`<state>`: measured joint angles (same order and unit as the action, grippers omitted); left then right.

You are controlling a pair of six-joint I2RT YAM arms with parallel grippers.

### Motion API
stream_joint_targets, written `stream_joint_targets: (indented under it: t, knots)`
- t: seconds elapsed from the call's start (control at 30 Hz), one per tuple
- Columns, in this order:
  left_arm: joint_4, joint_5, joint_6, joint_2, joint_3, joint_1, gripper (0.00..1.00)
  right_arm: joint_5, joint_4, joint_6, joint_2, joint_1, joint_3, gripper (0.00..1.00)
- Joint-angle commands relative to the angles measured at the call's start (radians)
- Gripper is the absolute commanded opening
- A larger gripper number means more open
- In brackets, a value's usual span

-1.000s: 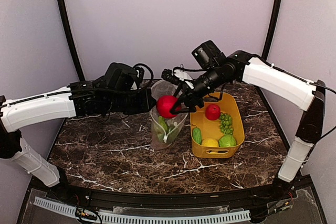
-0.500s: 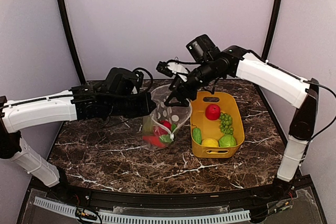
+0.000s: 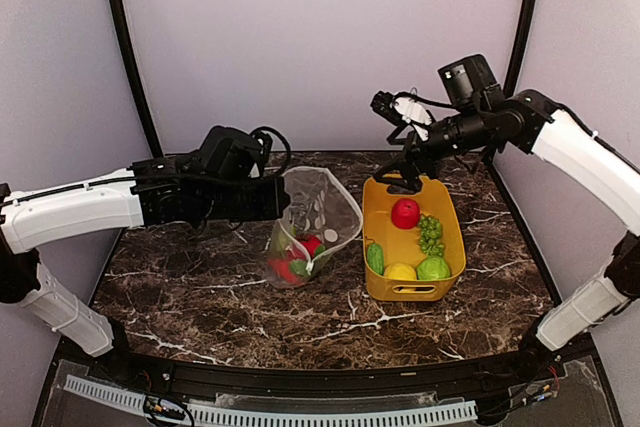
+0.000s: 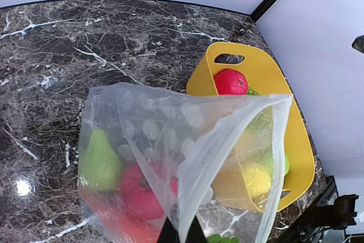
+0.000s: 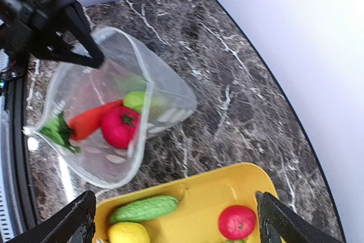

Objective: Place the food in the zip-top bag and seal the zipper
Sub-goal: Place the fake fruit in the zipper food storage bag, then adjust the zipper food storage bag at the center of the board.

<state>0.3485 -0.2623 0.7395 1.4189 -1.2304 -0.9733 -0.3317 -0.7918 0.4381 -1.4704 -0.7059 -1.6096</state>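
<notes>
1. Nearest the arm bases, at the bin end farthest from the right pincer [image 3: 400, 173]: a yellow toy lemon [image 3: 400, 272], a round green toy fruit [image 3: 433, 268] and a long green toy cucumber [image 3: 375, 257]. All lie in the yellow plastic bin [image 3: 455, 247].
2. Mid-bin, closer to that pincer: a bunch of green toy grapes [image 3: 430, 234]. Beyond them a round red toy fruit [image 3: 405, 213] lies almost straight beneath the right pincer, which hangs spread wide and empty over the bin's far handle end.
3. Judgement: the red fruit is the shortest reach. Descend vertically, straddle its widest part and close gently, since smooth round plastic may squirt out.
4. To the right pincer's left: a clear dotted zip-top plastic bag [image 3: 318, 217] stands on the dark marble bench [image 3: 200, 287], with red and green pieces inside. The left pincer [image 3: 278, 197] is clamped on the bag's rim, holding the mouth agape.
5. Release through the centre of the mouth, clear of the whitish zipper strip [image 4: 277, 135]. The left pincer's clamp should not slacken. The zipper is not yet pressed.
</notes>
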Motion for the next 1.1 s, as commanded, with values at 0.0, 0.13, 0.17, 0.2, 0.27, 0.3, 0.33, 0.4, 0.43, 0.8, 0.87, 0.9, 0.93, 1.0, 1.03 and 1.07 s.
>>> stream_joint_targets:
  t: [0.0,0.13,0.17,0.2,0.27,0.3,0.33,0.4,0.43,0.8,0.87,0.9,0.93,1.0,1.03,1.07]
  knots:
    - [0.121,-0.086,-0.112,-0.045,-0.047,0.008,0.01,0.061,0.066,0.010,0.076,0.100,0.113,0.98]
    - [0.186,-0.081,-0.176,-0.023,-0.072,0.008,0.01,0.101,0.108,0.028,0.157,0.162,0.216,0.99]
    - [0.197,-0.080,-0.188,-0.021,-0.079,0.008,0.01,0.112,0.117,0.029,0.166,0.175,0.240,0.99]
    - [0.197,-0.076,-0.220,-0.019,-0.081,0.008,0.01,0.117,0.124,0.029,0.173,0.185,0.260,0.99]
    - [0.190,-0.081,-0.279,-0.015,-0.087,0.008,0.01,0.118,0.139,0.030,0.177,0.203,0.302,0.99]
    - [0.181,-0.078,-0.303,-0.011,-0.092,0.008,0.01,0.114,0.145,0.031,0.175,0.210,0.320,0.99]
    - [0.176,-0.076,-0.355,0.001,-0.104,0.008,0.01,0.109,0.151,0.031,0.168,0.216,0.336,0.99]
    - [0.149,-0.061,-0.433,0.018,-0.115,0.008,0.01,0.103,0.169,0.027,0.153,0.222,0.363,0.99]
    - [0.123,-0.055,-0.458,0.029,-0.116,0.008,0.01,0.099,0.176,0.025,0.145,0.224,0.374,0.99]
    - [-0.223,0.079,-0.567,0.007,0.077,0.107,0.01,0.095,0.230,0.081,0.061,0.233,0.369,0.99]
    - [-0.237,0.099,-0.500,-0.015,0.123,0.146,0.01,0.089,0.221,0.092,0.039,0.236,0.361,0.99]
    - [-0.240,0.091,-0.487,-0.024,0.143,0.152,0.01,0.095,0.216,0.094,0.023,0.235,0.355,0.98]
    - [-0.253,0.082,-0.486,-0.037,0.150,0.153,0.01,0.102,0.212,0.095,0.008,0.237,0.348,0.96]
    - [-0.260,0.076,-0.486,-0.053,0.157,0.154,0.01,0.108,0.207,0.099,-0.028,0.240,0.336,0.89]
    - [-0.258,0.078,-0.486,-0.056,0.155,0.154,0.01,0.115,0.206,0.105,-0.044,0.241,0.333,0.86]
    - [-0.254,0.083,-0.486,-0.063,0.152,0.154,0.01,0.125,0.206,0.106,-0.060,0.241,0.330,0.84]
